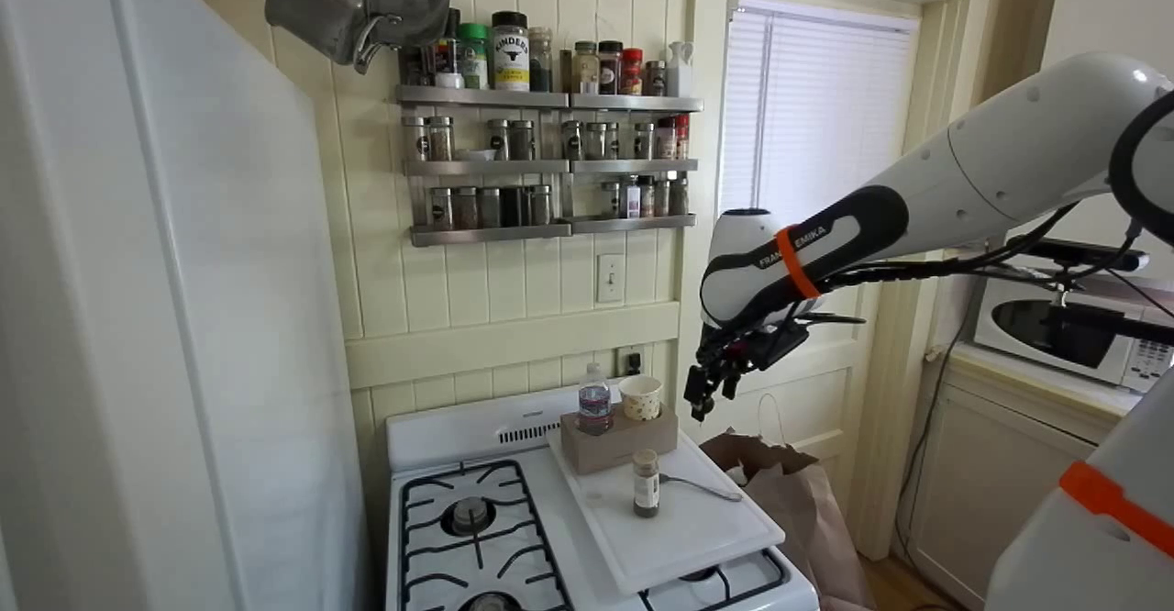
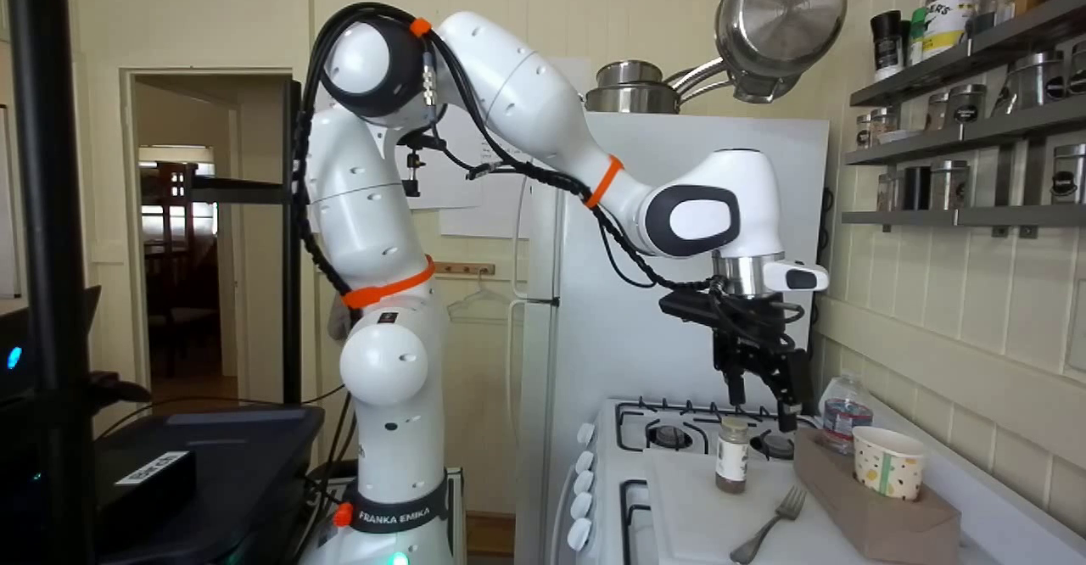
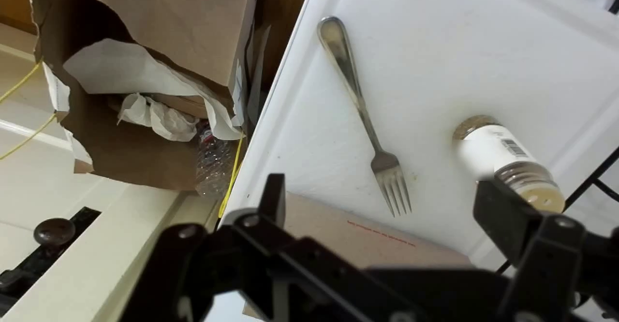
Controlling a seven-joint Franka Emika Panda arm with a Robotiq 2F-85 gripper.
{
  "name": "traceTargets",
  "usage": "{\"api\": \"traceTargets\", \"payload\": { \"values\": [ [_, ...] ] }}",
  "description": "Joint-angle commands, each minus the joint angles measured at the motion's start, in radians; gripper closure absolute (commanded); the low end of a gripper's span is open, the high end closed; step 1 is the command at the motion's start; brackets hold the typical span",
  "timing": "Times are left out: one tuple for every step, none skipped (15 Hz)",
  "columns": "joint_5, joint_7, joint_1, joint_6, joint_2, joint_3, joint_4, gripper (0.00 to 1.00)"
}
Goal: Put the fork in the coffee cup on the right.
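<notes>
The fork [image 1: 704, 486] lies flat on the white board over the stove; it also shows in an exterior view [image 2: 770, 524] and in the wrist view [image 3: 357, 97]. The coffee cup, a cream-tan paper cup with a spotted pattern [image 1: 640, 398], stands upright on a brown cardboard box, right of a water bottle; it also shows in an exterior view [image 2: 888, 463]. The cup is out of sight in the wrist view. My gripper [image 3: 381, 186] is open and empty, above the board and apart from the fork. The fork's tines appear between its fingers in the wrist view.
A spice jar [image 1: 646, 484] stands upright on the white board [image 1: 683, 542] beside the fork. The cardboard box [image 2: 874, 510] holds the cup and the bottle [image 1: 594, 409] at the back. A paper bag [image 3: 188, 17] stands beside the stove. Spice shelves [image 1: 486, 167] hang on the wall.
</notes>
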Motion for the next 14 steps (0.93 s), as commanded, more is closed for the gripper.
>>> {"api": "traceTargets", "payload": {
  "values": [
    [0.0, -0.152, 0.015, 0.011, 0.053, -0.024, 0.001, 0.0],
    [-0.016, -0.2, 0.014, 0.031, 0.072, -0.028, -0.007, 0.0],
    [-0.026, -0.243, 0.011, 0.043, 0.095, -0.032, -0.013, 0.0],
    [-0.017, -0.312, 0.015, 0.051, 0.119, -0.044, -0.014, 0.0],
    [-0.001, -0.381, 0.017, 0.056, 0.143, -0.054, -0.014, 0.0],
    [0.028, -0.463, 0.02, 0.066, 0.164, -0.068, -0.012, 0.0],
    [0.073, -0.491, 0.015, 0.046, 0.191, -0.073, 0.008, 0.0],
    [0.019, -0.396, -0.004, 0.032, 0.143, -0.04, -0.008, 0.0],
    [0.037, -0.433, -0.007, 0.032, 0.164, -0.046, -0.004, 0.0],
    [0.047, -0.453, -0.009, 0.033, 0.179, -0.049, 0.001, 0.0],
    [0.052, -0.461, -0.01, 0.033, 0.186, -0.05, 0.005, 0.0],
    [0.023, -0.488, -0.006, 0.05, 0.204, -0.042, 0.004, 0.0],
    [0.012, -0.472, -0.004, 0.048, 0.235, -0.034, 0.015, 0.0],
    [0.003, -0.458, -0.003, 0.054, 0.265, -0.026, 0.023, 0.0]
  ]
}}
